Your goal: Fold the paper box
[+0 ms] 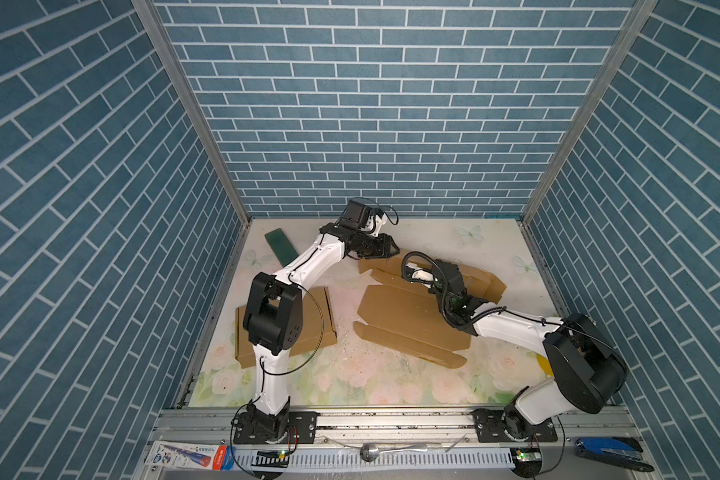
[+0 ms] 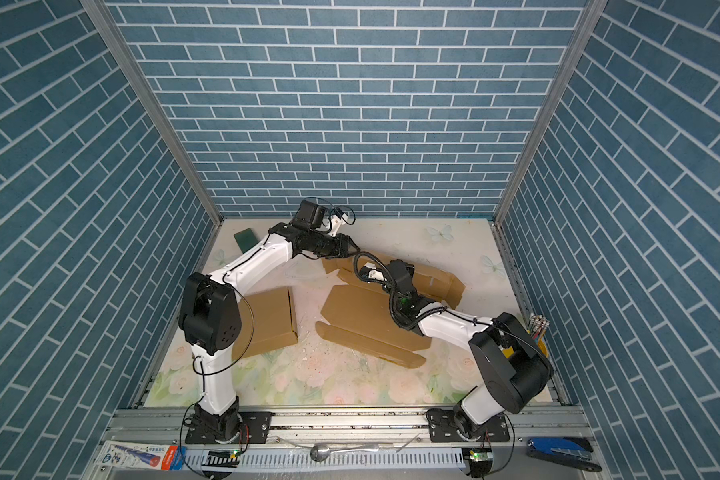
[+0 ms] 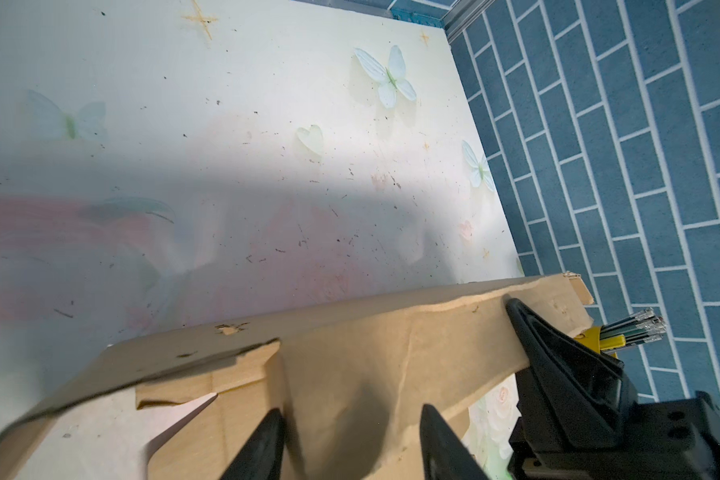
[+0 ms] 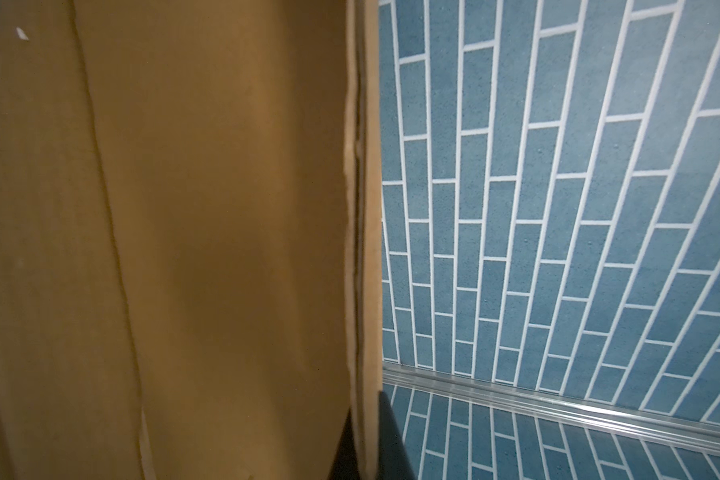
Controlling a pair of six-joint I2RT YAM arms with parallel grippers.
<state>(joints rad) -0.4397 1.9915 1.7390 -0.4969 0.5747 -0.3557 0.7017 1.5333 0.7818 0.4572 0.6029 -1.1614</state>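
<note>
The paper box (image 1: 400, 311) is a brown cardboard blank lying unfolded right of the table's middle, its far long wall (image 1: 479, 276) raised. My right gripper (image 4: 366, 440) is shut on that wall's top edge; in the left wrist view one of its black fingers (image 3: 549, 345) shows clamped on the wall (image 3: 350, 340). At the box's far left corner my left gripper (image 1: 393, 249) is open. Its two fingertips (image 3: 262, 444) stand apart, with an end flap of cardboard (image 3: 208, 374) just beyond them. I see nothing pinched between them.
A second, folded brown box (image 1: 312, 328) lies at the left under my left arm. A flat green piece (image 1: 281, 245) sits at the back left. A yellow cup of pens (image 2: 537, 332) stands by the right wall. A spoon (image 1: 391, 449) and tools lie on the front rail.
</note>
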